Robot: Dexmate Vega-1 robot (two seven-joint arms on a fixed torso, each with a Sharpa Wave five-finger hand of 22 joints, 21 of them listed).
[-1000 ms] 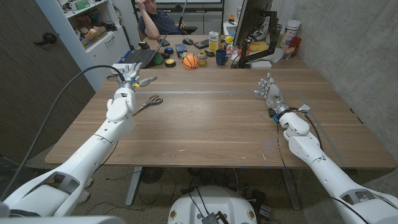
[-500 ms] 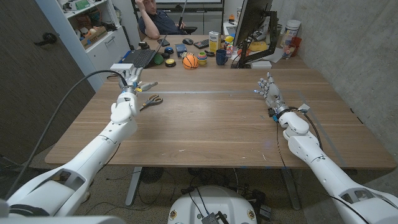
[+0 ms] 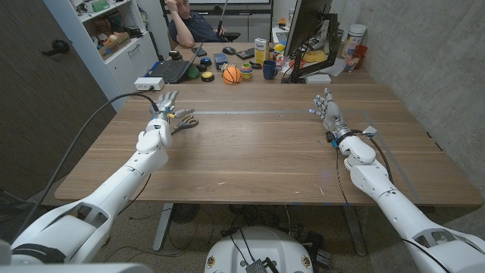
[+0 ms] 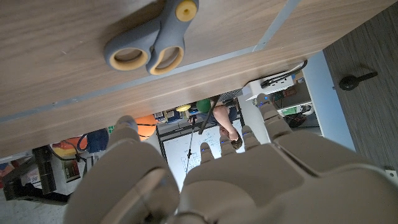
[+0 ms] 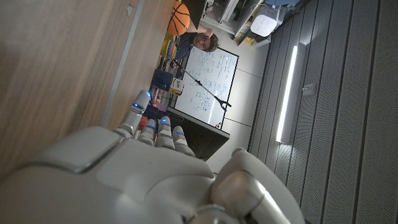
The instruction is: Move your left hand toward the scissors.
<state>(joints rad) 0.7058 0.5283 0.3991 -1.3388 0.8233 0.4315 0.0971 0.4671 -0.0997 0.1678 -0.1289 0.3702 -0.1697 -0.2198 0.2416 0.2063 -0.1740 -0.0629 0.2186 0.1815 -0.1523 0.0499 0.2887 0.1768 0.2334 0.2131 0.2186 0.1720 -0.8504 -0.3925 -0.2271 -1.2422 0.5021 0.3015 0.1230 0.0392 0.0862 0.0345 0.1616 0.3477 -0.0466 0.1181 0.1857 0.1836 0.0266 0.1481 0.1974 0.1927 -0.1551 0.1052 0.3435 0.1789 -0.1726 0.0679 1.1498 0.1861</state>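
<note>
Left hand [image 3: 161, 112] is raised over the table's left portion, fingers spread wide and holding nothing. Its fingertips stand just beside the scissors [image 3: 182, 120], which lie flat on the wooden table [image 3: 258, 152] with grey, yellow-lined handles toward the hand; the left wrist view shows those handles [image 4: 144, 50] close ahead of the fingers, with no visible contact.

Progress: the approach looks nearly complete. In my judgement only a short closing reach remains, if any; whether the fingers overlap the handles cannot be settled from the head view.

Right hand [image 3: 327, 111] is held up on the far right side, fingers apart and empty, well apart from the scissors.

Clearance: bare tabletop surrounds the scissors toward the middle, giving ample room. The table's left edge lies near the left arm, so outward drift should be watched. Farther back, a laptop [image 3: 168, 70], a small basketball [image 3: 232, 74], a mug [image 3: 269, 70] and a seated person [image 3: 193, 23] are well beyond the working area.
</note>
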